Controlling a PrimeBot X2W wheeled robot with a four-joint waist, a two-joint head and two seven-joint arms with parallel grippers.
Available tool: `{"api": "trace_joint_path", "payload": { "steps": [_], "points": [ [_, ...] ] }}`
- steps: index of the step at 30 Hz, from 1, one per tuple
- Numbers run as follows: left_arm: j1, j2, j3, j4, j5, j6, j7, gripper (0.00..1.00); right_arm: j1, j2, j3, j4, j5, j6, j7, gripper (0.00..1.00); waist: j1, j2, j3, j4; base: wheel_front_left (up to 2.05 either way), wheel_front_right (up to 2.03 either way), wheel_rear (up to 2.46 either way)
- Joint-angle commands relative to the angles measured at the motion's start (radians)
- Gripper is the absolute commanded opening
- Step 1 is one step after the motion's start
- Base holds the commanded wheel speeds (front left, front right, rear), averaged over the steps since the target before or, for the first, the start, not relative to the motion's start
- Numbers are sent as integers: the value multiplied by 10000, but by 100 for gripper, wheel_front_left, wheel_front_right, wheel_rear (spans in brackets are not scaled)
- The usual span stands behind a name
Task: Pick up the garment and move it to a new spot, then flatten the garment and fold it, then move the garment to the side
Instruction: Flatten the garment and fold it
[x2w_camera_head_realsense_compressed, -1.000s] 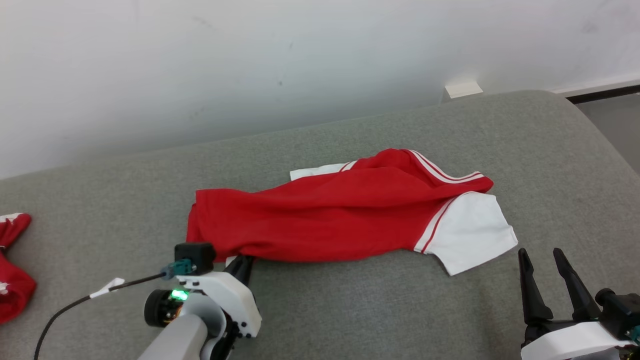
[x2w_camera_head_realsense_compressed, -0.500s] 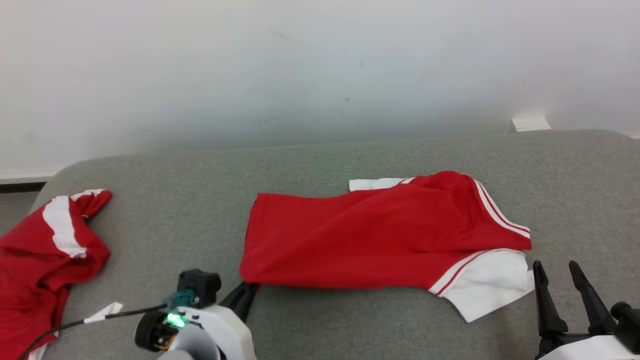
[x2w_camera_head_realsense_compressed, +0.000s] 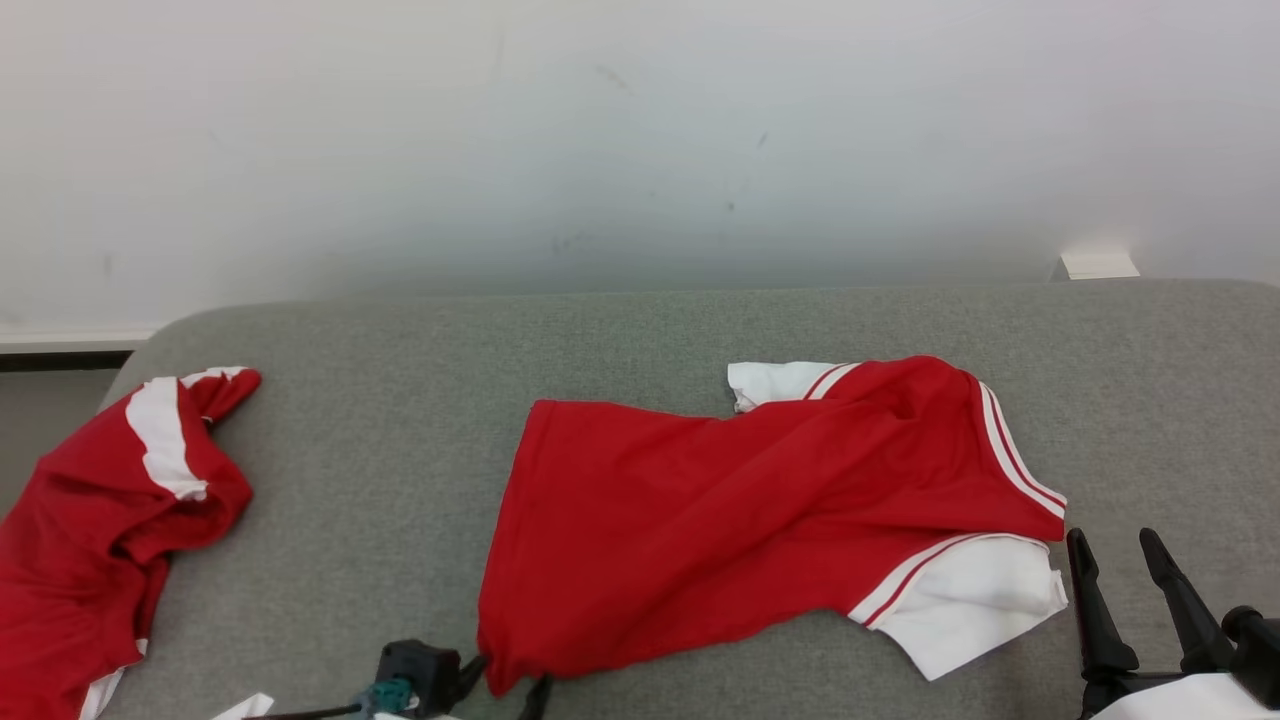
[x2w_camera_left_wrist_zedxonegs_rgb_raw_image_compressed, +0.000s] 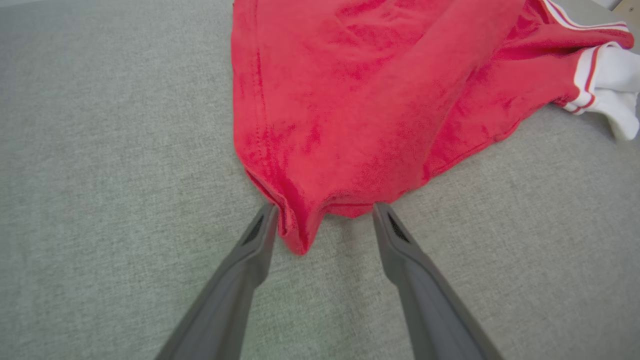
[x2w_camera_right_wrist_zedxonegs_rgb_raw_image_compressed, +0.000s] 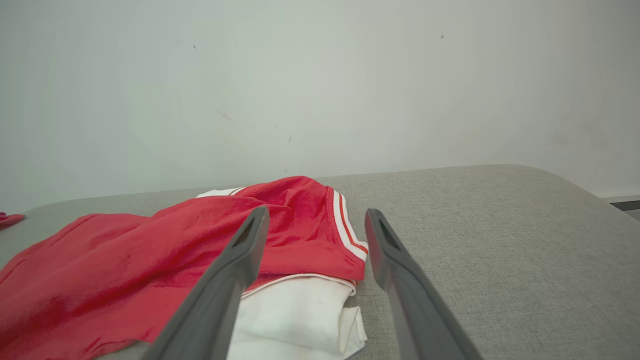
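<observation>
The garment (x2w_camera_head_realsense_compressed: 740, 500) is a red shirt with white, red-striped sleeves, lying crumpled on the grey padded surface (x2w_camera_head_realsense_compressed: 380, 420). My left gripper (x2w_camera_head_realsense_compressed: 505, 685) is at the bottom edge of the head view, right at the shirt's near hem corner. In the left wrist view the garment (x2w_camera_left_wrist_zedxonegs_rgb_raw_image_compressed: 360, 100) has its hem corner lying loose between the spread fingers of my left gripper (x2w_camera_left_wrist_zedxonegs_rgb_raw_image_compressed: 325, 207), which is open. My right gripper (x2w_camera_head_realsense_compressed: 1125, 560) stands open at the lower right, just beside the white sleeve (x2w_camera_head_realsense_compressed: 975, 605). It (x2w_camera_right_wrist_zedxonegs_rgb_raw_image_compressed: 316, 212) points at the garment (x2w_camera_right_wrist_zedxonegs_rgb_raw_image_compressed: 150, 260) and holds nothing.
A second red and white garment (x2w_camera_head_realsense_compressed: 100, 520) lies bunched at the left end of the grey surface. A pale wall (x2w_camera_head_realsense_compressed: 640, 130) runs close behind. A small white block (x2w_camera_head_realsense_compressed: 1095, 265) sits at the back right edge.
My left gripper has opened and let go of the hem corner after drawing it nearer. The head camera has turned, bringing more of the second garment into sight. The right gripper stays open.
</observation>
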Motion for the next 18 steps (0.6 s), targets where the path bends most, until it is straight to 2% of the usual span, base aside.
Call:
{"api": "trace_joint_path", "payload": {
  "steps": [1,11,18],
  "points": [
    [130,-63,60,39,-110,54,-166,100,85,-95,-6,-56,-72,-21,12,100,0,0,-38,-58,0,0,0],
    [611,-142,1254,-610,-547,670,-2192,100,273,-50,-72,-168,-82,-21,0,100,0,0,-224,-454,0,0,0],
    [955,-84,2110,-1304,-470,1007,-2889,100,464,-31,-66,-284,-38,-21,-33,100,0,0,-283,-714,0,0,0]
  ]
}}
